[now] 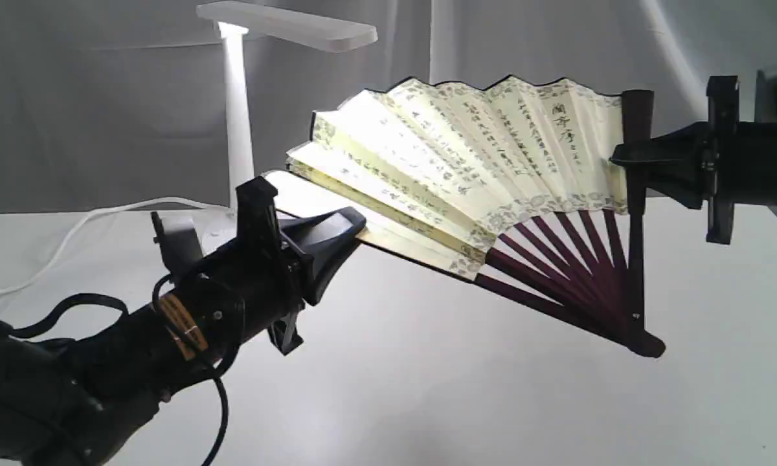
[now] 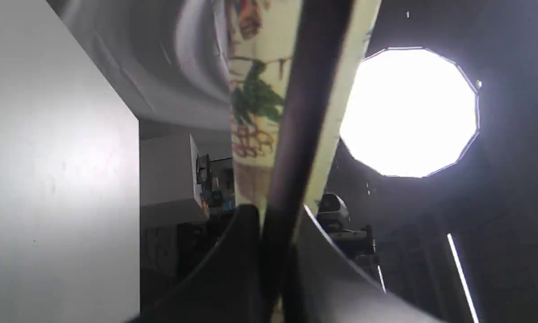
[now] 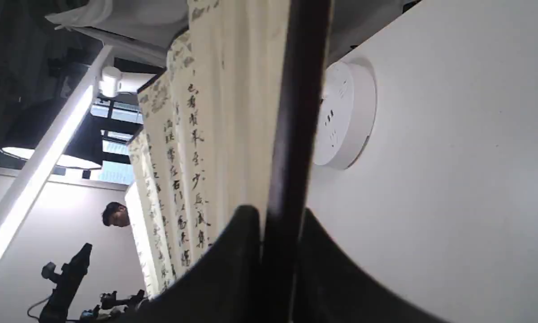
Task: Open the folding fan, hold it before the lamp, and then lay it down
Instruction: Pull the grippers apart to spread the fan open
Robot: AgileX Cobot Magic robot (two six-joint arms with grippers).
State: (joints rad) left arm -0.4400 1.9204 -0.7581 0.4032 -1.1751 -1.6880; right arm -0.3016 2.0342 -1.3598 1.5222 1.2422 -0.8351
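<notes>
The folding fan (image 1: 466, 175) is spread wide in the air above the white table, its cream leaf with black calligraphy facing the exterior camera and its maroon ribs meeting at a pivot low on the right. My left gripper (image 1: 356, 230) is shut on the fan's lower left guard (image 2: 296, 134). My right gripper (image 1: 628, 158) is shut on the upright right guard (image 3: 296, 125). Behind the fan's left part stands the white lamp (image 1: 236, 97), lit, with its bar head above. Its round base (image 3: 345, 116) shows in the right wrist view.
The lamp's white cord (image 1: 71, 239) runs left across the table (image 1: 427, 401). Grey drapes hang behind. A bright studio light (image 2: 410, 112) glares in the left wrist view. A person's head (image 3: 114, 214) shows far off in the right wrist view.
</notes>
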